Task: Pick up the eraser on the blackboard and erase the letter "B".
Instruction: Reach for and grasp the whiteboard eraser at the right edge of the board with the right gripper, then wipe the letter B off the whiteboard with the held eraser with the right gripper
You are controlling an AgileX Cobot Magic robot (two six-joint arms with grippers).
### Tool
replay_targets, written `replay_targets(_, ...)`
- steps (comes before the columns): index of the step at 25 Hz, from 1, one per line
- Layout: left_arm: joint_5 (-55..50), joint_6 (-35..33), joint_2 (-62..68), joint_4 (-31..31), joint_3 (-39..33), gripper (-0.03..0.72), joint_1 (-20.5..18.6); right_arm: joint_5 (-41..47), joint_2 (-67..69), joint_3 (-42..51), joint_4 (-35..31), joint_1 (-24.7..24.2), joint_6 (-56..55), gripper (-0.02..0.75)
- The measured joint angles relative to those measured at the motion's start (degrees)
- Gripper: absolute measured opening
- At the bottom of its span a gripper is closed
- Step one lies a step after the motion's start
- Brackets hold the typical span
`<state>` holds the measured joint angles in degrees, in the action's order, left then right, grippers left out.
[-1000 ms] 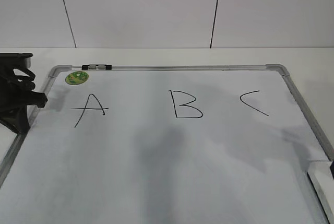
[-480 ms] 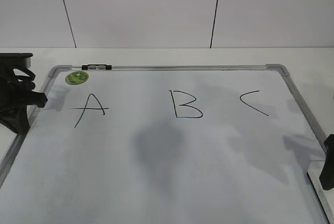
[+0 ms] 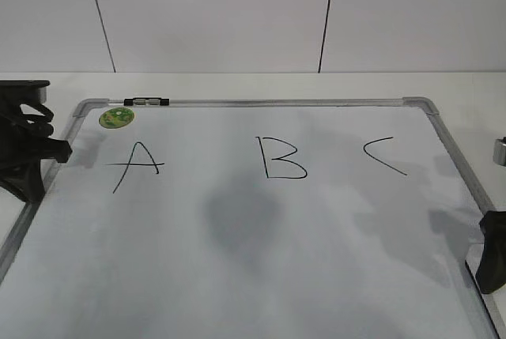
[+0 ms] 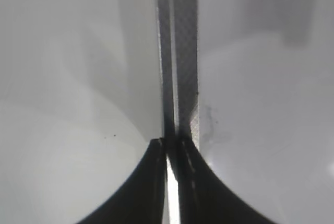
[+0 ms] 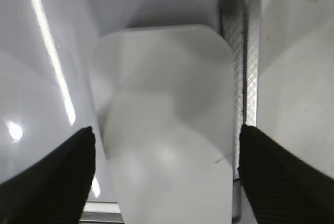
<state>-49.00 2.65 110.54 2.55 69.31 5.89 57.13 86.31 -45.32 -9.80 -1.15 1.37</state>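
Observation:
The blackboard (image 3: pixel 261 103) is a white board in a grey frame lying flat on the table. The letter "B" (image 3: pixel 283 158) is drawn in black at its upper middle. The eraser (image 5: pixel 167 104), a white rounded block, lies at the board's lower right edge beside the frame (image 5: pixel 237 51). My right gripper (image 5: pixel 166 132) is open with one finger on each side of the eraser, not closed on it. In the exterior view one of its fingers (image 3: pixel 492 254) shows at the right edge and hides the eraser. My left gripper (image 3: pixel 35 149) is shut and empty over the board's left frame (image 4: pixel 182 51).
An "A" (image 3: pixel 136 165) is drawn left of the "B" and a "C" (image 3: pixel 385 155) right of it. A small green round sticker (image 3: pixel 116 117) and a black clip (image 3: pixel 146 102) sit at the board's top left. A white wall stands behind the table.
My right gripper has come down into the exterior view at the lower right and now covers the eraser there. The left gripper has not moved.

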Motion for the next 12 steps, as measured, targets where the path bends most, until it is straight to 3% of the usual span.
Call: replay_targets(12,0.0,0.0,0.0,0.0,0.0,0.024,0.0,0.0,2.4,0.0,4.7,4.0,-0.3,0.657)
